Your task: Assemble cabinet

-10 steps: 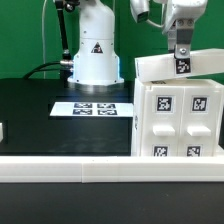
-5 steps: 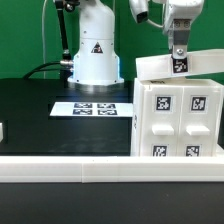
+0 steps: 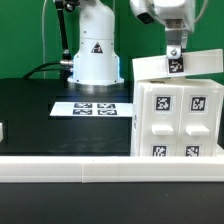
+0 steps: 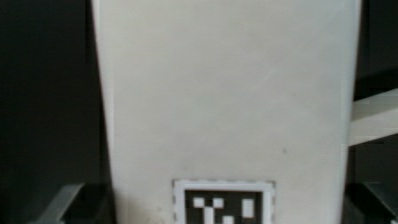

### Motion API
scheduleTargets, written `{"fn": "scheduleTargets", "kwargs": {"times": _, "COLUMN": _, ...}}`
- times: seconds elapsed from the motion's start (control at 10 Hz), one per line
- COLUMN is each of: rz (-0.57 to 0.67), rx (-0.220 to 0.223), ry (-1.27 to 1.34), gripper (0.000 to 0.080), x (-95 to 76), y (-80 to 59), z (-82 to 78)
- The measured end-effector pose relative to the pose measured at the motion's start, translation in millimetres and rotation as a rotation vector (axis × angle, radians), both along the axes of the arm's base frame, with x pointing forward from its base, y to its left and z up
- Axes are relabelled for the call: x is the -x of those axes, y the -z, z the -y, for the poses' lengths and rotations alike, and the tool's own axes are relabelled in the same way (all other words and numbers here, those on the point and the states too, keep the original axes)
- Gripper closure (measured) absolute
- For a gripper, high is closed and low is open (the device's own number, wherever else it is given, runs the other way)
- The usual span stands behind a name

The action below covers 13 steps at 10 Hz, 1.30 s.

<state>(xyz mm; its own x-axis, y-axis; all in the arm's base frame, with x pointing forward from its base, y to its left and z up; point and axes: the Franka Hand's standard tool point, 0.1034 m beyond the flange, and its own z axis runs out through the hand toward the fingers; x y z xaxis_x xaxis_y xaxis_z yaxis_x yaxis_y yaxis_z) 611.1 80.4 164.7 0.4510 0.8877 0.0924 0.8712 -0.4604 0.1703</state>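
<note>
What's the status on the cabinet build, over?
Gripper closed on white slab, held above cabinet body. Slab tilted, not seated yet. Nothing in the way; marker board lies off to the side.

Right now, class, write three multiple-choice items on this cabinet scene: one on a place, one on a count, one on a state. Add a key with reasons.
1. Where does the marker board lie?
A. On the black table, at the robot base's foot
B. On top of the cabinet body
C. In the gripper

2. How many tags does the marker board carry?
A. Two
B. Four
C. Six

3. How is the white slab placed?
A. Flat on the table
B. Leaning on the robot base
C. Tilted above the cabinet body, the gripper on it

Key: 1 A, it lies flat before the robot base. 2 B, four squares show. 3 C, the slab slants under the gripper.
</note>
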Motion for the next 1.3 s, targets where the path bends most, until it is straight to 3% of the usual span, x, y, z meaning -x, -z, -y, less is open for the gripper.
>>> {"fn": "scheduleTargets", "kwargs": {"times": 1.0, "rz": 0.062, "rx": -0.245, "ry": 0.974, "gripper": 0.0242, "x": -2.7, "y": 1.5, "z": -4.4}}
{"fn": "scheduleTargets", "kwargs": {"times": 1.3, "rz": 0.052, "rx": -0.287, "ry": 1.127, "gripper": 0.0242, "x": -2.5, "y": 1.8, "z": -3.9}}
